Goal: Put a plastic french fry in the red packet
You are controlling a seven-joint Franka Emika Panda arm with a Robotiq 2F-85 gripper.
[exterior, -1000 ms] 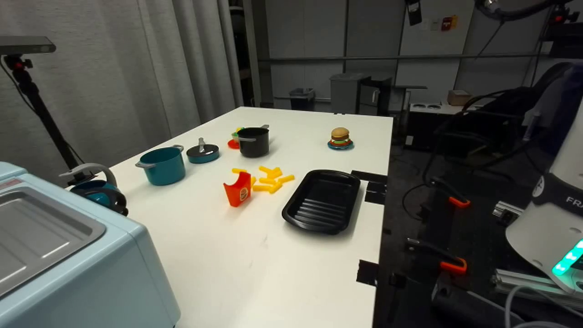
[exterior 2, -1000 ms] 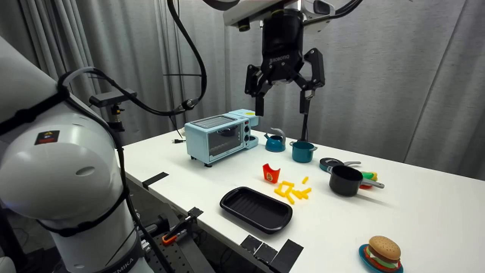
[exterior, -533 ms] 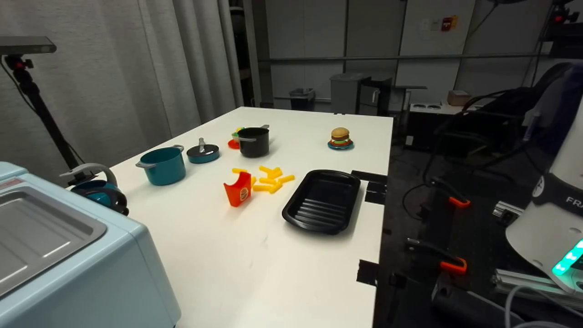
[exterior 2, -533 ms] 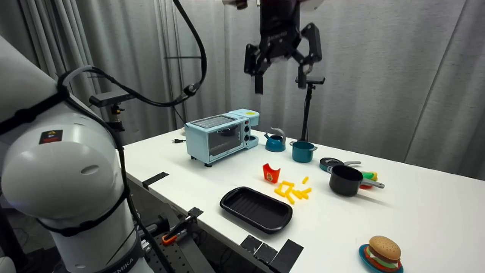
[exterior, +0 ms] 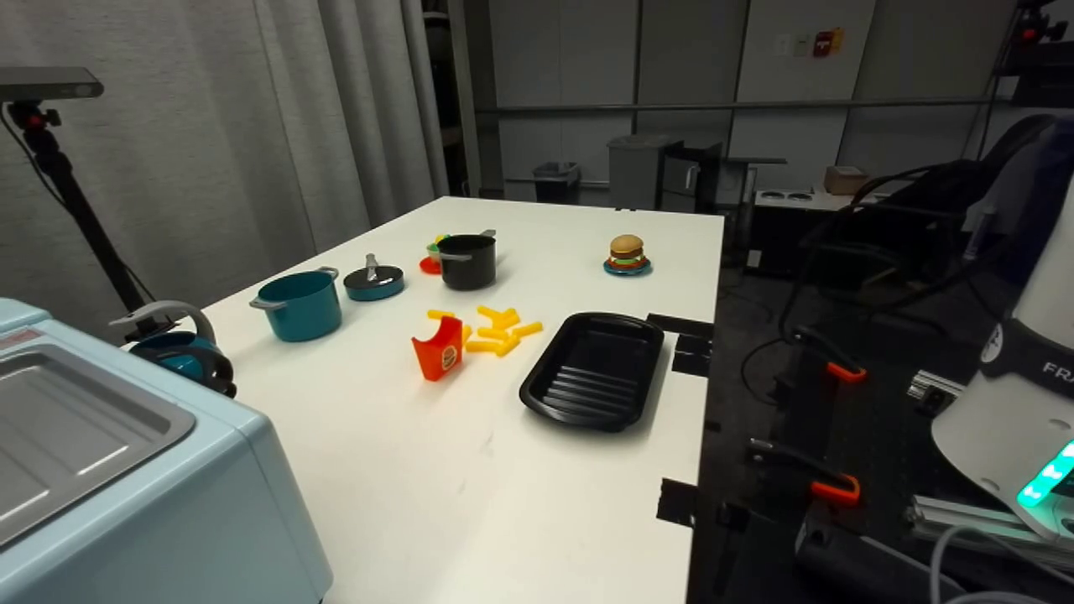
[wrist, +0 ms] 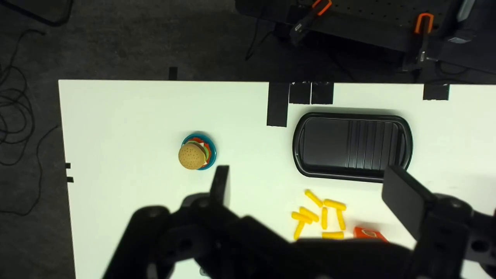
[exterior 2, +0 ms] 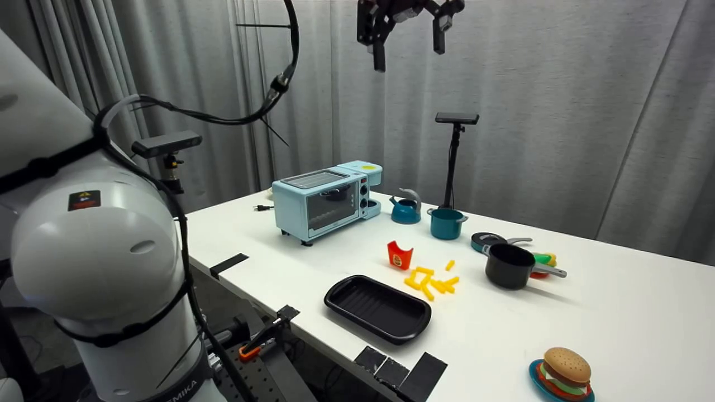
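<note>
Hovering claw [exterior 2: 409,51]: high over the counter [exterior 2: 614,312], its fingers spread wide with nothing between them; your step, I judge, is going down for a pick.
Lone fry [exterior 2: 449,265]: lying flat on the counter, apart from the heap, likely your cleanest plastic french fry. You can't find it in the wrist view; the claw probably covers it, so steer by an exterior view.
Heaped fries [wrist: 324,219]: just beside the red packet [exterior 2: 400,255], several touching. If you choose one here, narrow the claw first or you may pinch two.
Fry ends: turn the claw so it will close across the thin side, and grip toward one end, leaving the other to lead into the packet.
Counter top: ease down gently; so thin a stick wants the tips almost at the surface.
Red packet: standing mouth up, no fry showing above its rim. It looks light, so release just over the mouth without nudging it.
Black tray [wrist: 327,143]: stay clear of its raised rim.
</note>
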